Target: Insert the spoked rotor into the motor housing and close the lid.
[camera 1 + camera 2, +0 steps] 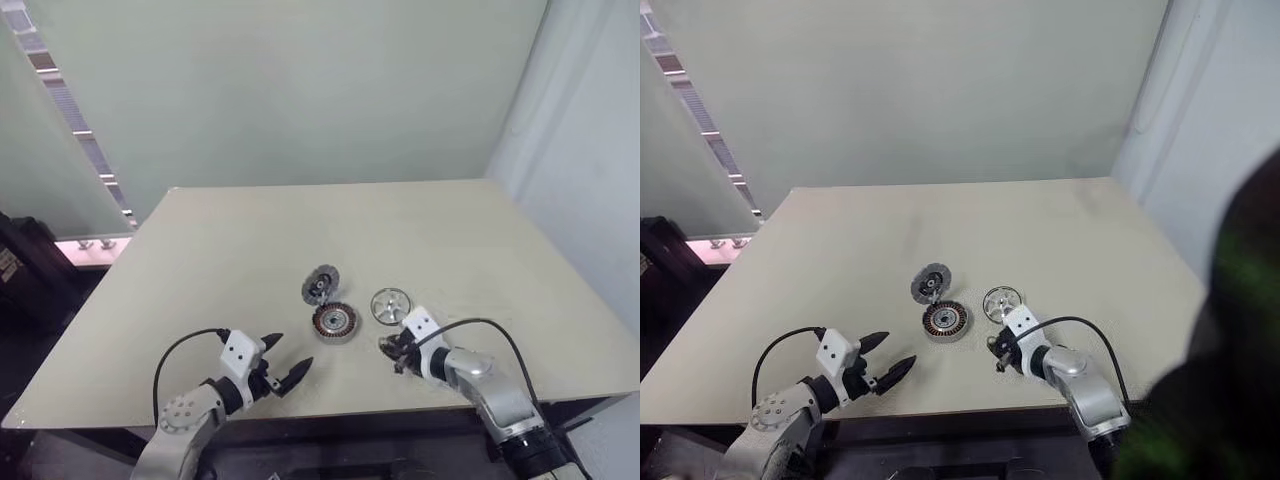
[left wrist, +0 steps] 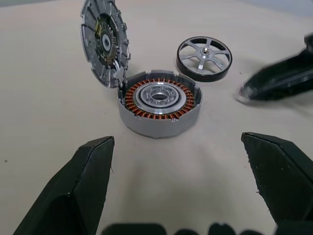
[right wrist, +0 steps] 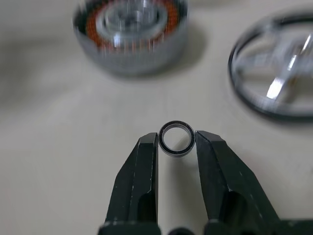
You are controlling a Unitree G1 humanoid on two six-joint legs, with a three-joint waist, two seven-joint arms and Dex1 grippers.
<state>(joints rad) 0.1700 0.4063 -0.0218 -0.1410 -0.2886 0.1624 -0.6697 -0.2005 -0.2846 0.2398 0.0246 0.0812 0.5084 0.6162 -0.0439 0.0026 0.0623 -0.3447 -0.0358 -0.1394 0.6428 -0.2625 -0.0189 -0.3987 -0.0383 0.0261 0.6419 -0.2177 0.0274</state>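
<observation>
Head view: the motor housing [image 1: 335,322] sits on the table [image 1: 200,260] near its front edge, the lid [image 1: 320,286] propped on edge just behind it, the spoked rotor [image 1: 390,306] lying flat just beside it toward the right arm.
Left wrist view: the left gripper [image 2: 195,181] hangs in front of the housing with its black fingers [image 2: 83,186] spread wide — nothing between them, copper windings and pale hub fully exposed.
Right wrist view: the right gripper [image 3: 176,140] is pinched on a small thin ring [image 3: 176,138], held upright at the very tips, housing ahead and rotor off to one side.
Doing it well: judging by this, the ring belongs on the hub — keep the pinch light, bring it level over the pale centre, lower it squarely.
Watch: a tip-only grip could let the ring twist or slip.
</observation>
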